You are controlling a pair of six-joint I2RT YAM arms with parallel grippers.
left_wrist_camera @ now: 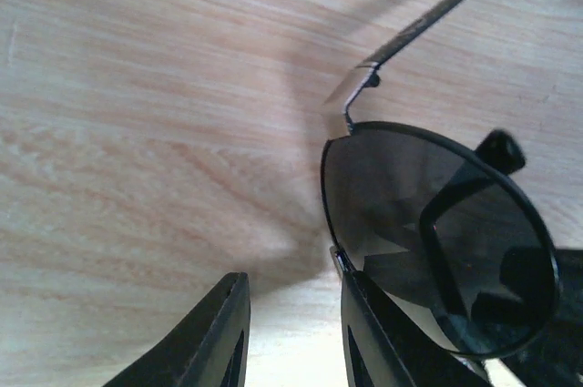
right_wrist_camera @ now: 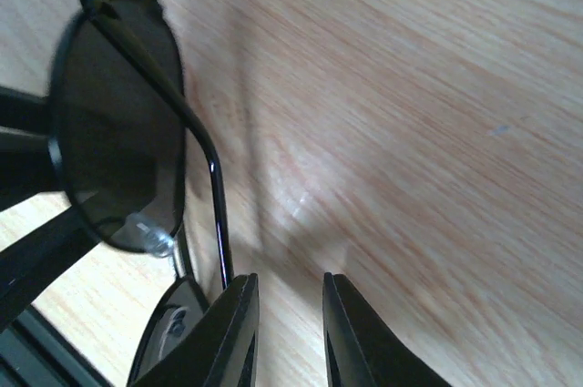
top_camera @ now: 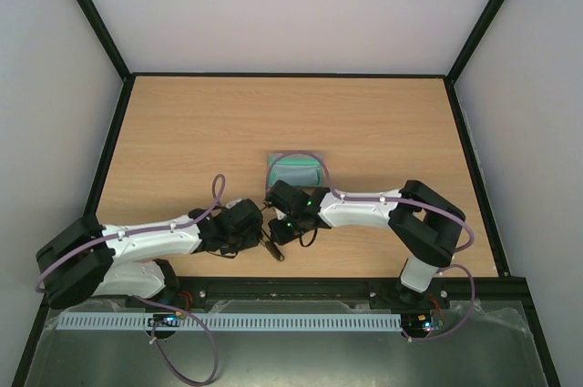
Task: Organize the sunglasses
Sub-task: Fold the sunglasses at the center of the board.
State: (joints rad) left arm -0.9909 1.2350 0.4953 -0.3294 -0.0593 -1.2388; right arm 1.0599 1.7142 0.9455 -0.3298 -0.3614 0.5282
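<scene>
Right pincer (right_wrist_camera: 290, 282), slightly parted, seemingly just beside the sunglasses (right_wrist_camera: 118, 123).

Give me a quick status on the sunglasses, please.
Left claw and right claw slightly open, empty. Sunglasses between them, not gripped. Case farther back, not in the way.

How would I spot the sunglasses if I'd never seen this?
On the wooden table, near its front edge, the left end effector and right end effector meet. The sunglasses are between them: thin black wire frame, rounded dark lenses, unlike the grey case behind.
</scene>
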